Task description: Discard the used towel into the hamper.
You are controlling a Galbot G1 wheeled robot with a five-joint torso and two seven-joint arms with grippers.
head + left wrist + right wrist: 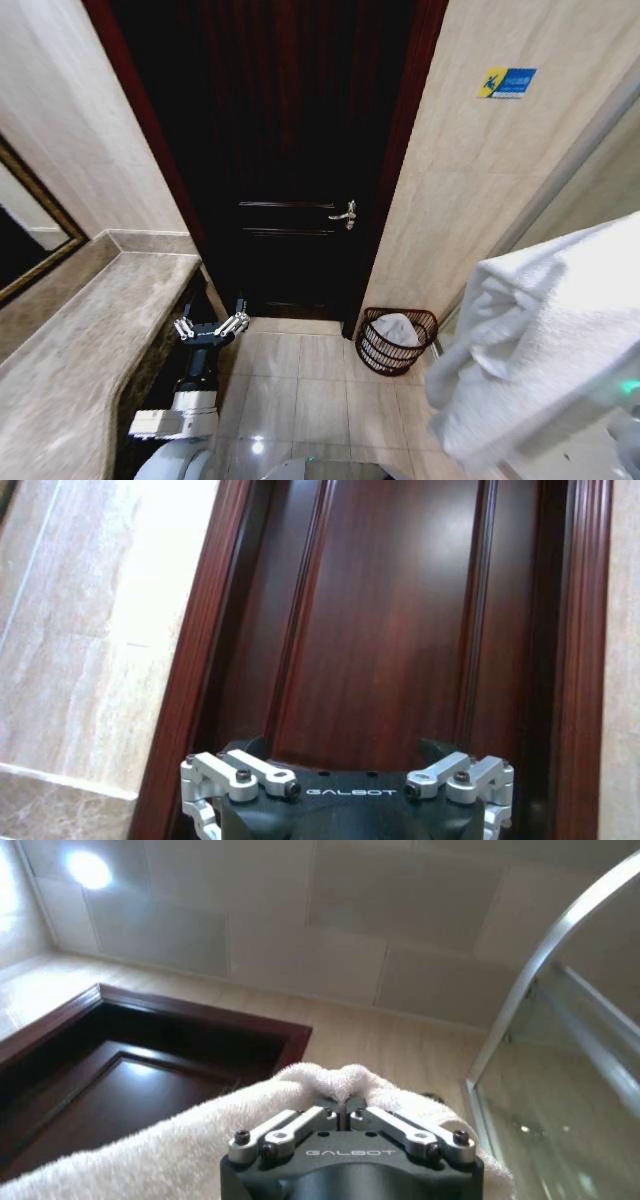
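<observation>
The right claw (348, 1111) is clamping a white towel (545, 345), its fingers pressed together on a raised fold of the cloth. In the head view that towel is hanging large at the right side, close to the camera and high above the floor, draping down in thick folds. In the right wrist view the cloth is spreading out beneath and to either side of the claw, with a dark wooden door (120, 1065), pale tiled wall and the metal-framed glass of a shower screen (560, 1027) lying beyond.

The hamper (397, 341), a dark reddish-brown openwork woven basket, is standing on the tiled floor (300, 390) against the wall just beside the door frame, to the right of the door. Something white is already lying inside it. The hamper is sitting well below and to the left of the held towel, well apart from the right claw.

The left claw (211, 326) is hovering low at the left, beside the edge of the stone worktop (90, 350), with its fingers (236, 771) spread apart and nothing between them. It is pointing toward the door, whose silver lever handle (345, 213) is showing above it, and it is lying well apart from the hamper.
</observation>
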